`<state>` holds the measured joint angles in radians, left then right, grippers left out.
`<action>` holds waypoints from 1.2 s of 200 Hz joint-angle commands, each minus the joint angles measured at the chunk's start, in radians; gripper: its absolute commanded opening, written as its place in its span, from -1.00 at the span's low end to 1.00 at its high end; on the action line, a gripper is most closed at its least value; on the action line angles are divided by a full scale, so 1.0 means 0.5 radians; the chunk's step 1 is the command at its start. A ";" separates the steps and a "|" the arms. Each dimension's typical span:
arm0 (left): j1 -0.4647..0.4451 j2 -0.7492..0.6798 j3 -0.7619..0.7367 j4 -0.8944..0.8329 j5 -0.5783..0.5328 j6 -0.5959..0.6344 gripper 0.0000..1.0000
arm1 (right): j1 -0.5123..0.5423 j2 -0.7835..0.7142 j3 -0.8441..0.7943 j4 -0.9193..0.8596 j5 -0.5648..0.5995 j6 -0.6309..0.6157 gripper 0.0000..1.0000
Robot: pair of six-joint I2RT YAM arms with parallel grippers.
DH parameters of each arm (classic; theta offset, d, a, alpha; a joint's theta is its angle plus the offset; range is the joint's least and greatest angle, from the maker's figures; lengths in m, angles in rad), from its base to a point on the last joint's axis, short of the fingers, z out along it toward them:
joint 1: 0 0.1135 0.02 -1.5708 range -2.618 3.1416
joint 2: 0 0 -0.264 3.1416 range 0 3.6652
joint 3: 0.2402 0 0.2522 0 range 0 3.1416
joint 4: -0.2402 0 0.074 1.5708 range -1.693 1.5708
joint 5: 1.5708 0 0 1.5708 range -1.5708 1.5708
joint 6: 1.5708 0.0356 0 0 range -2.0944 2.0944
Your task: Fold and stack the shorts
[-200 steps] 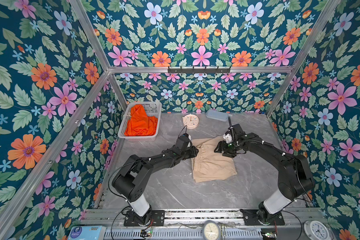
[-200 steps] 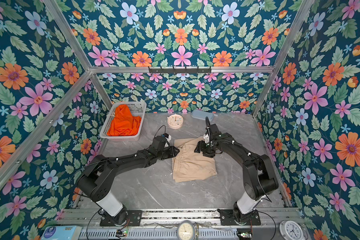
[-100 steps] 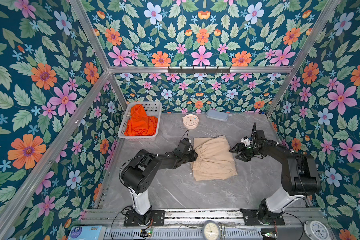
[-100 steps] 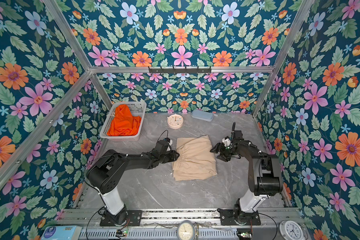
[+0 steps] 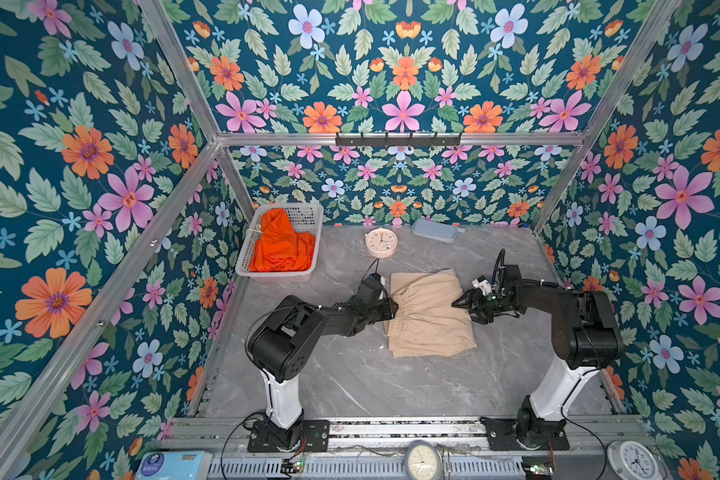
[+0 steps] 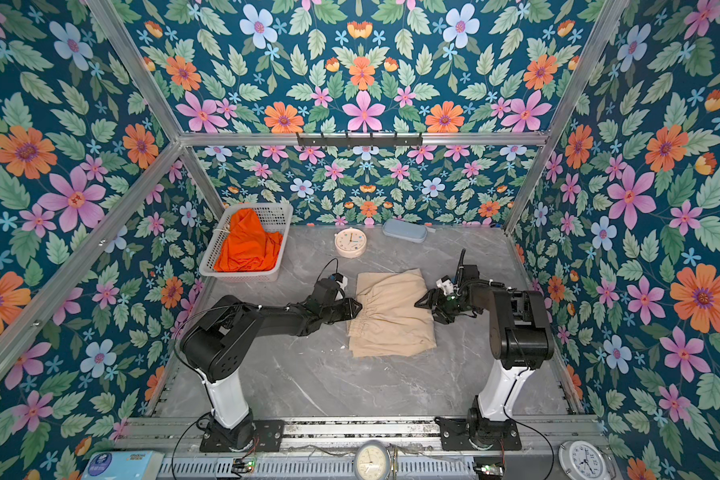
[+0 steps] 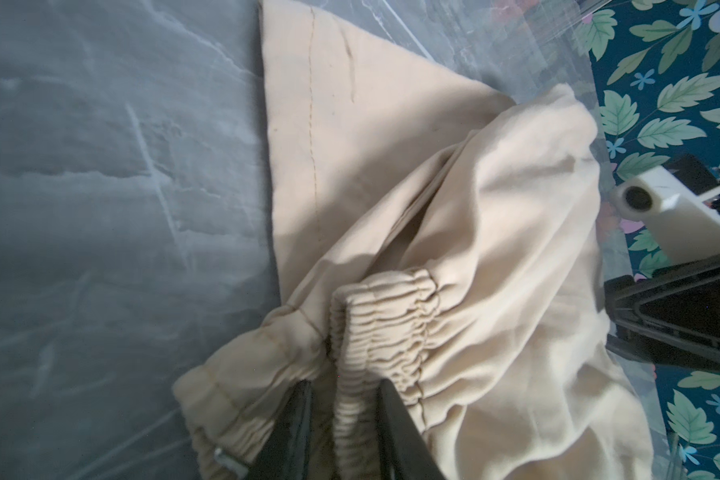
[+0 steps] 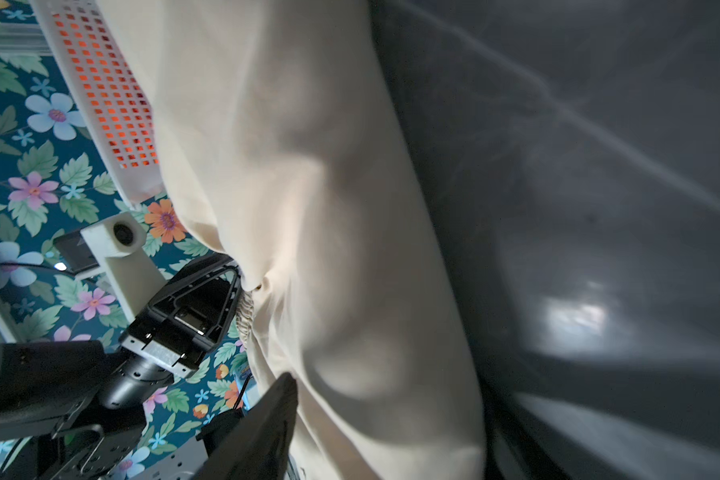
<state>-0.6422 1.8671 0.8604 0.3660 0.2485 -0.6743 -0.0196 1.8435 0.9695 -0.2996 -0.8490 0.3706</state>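
Since half a second earlier, the right gripper (image 5: 465,309) has been brought back slightly leftward over the right edge of the beige shorts (image 5: 429,320). The shorts themselves have been left roughly in place. They are seen folded flat on the grey table (image 5: 350,374), just right of centre in both top views. Their gathered waistband (image 7: 391,316) is pinched between the narrow-set fingers (image 7: 298,415) of the left gripper (image 5: 393,308), at the cloth's left edge. The right gripper's jaws are held wide, with one finger (image 8: 275,415) laid against the cloth; no grip is shown. The orange shorts (image 5: 281,247) are heaped in the white basket (image 5: 312,214), at the upper left of the table area.
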 commanded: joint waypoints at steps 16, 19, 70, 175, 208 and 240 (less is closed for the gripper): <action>-0.001 0.061 0.028 -0.287 -0.018 -0.020 -0.38 | 0.082 0.000 0.008 -0.015 0.123 -0.052 -0.24; -0.001 0.058 0.032 -0.289 -0.017 -0.020 -0.37 | 0.082 -0.002 0.018 -0.027 0.140 -0.056 -0.30; 0.079 -0.224 0.034 -0.468 -0.190 0.052 -0.13 | -0.031 0.013 0.388 -0.495 0.724 -0.239 -0.82; 0.256 -0.451 0.080 -0.741 -0.329 0.257 -0.12 | -0.388 0.613 1.681 -1.206 1.426 -0.485 -0.79; 0.278 -0.432 0.119 -0.762 -0.322 0.274 -0.12 | -0.504 0.832 2.027 -1.335 1.537 -0.493 -0.78; 0.290 -0.395 0.175 -0.784 -0.318 0.292 -0.12 | -0.580 1.009 2.320 -1.399 1.592 -0.532 -0.76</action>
<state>-0.5007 1.6581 0.9287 -0.0128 0.0963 -0.5484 -0.2935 2.3047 2.0499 -0.9375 -0.1047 0.1383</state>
